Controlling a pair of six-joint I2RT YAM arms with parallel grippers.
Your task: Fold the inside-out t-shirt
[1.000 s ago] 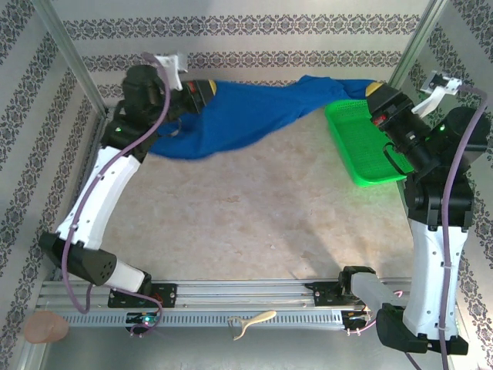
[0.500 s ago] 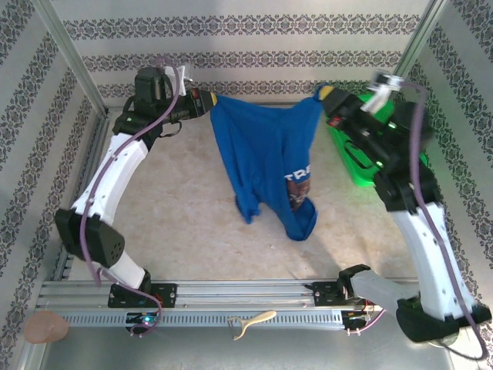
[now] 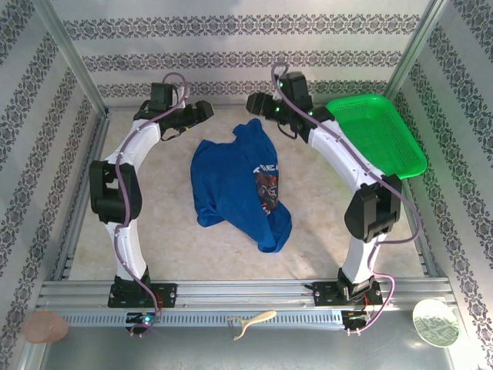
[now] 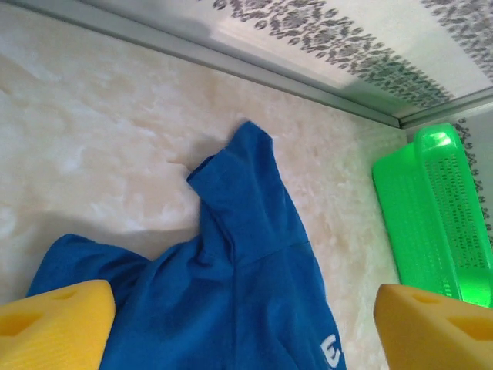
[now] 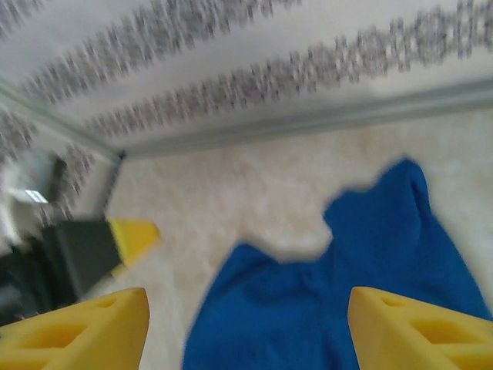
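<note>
The royal-blue t-shirt point(image 3: 231, 181) lies crumpled on the table's middle, its dark round graphic and pale lettering point(image 3: 266, 183) facing up on the right side. My left gripper point(image 3: 206, 110) hovers open just beyond the shirt's far left corner. In the left wrist view, the left gripper point(image 4: 245, 327) has wide yellow fingers and blue cloth point(image 4: 239, 262) lies below them, untouched. My right gripper point(image 3: 253, 102) is open above the shirt's far edge. In the right wrist view, the right gripper point(image 5: 246, 327) looks down on a blue sleeve point(image 5: 385, 247) with nothing gripped.
A green mesh basket point(image 3: 377, 135) stands at the back right, also seen as the basket point(image 4: 435, 208). Patterned walls and metal posts close the back and sides. The rail point(image 3: 231, 297) runs along the near edge. The left gripper's yellow fingertip point(image 5: 132, 233) shows to the left.
Both grippers held the shirt stretched in the air between them; both have opened and the shirt has dropped in a heap on the table. The arms have come down.
</note>
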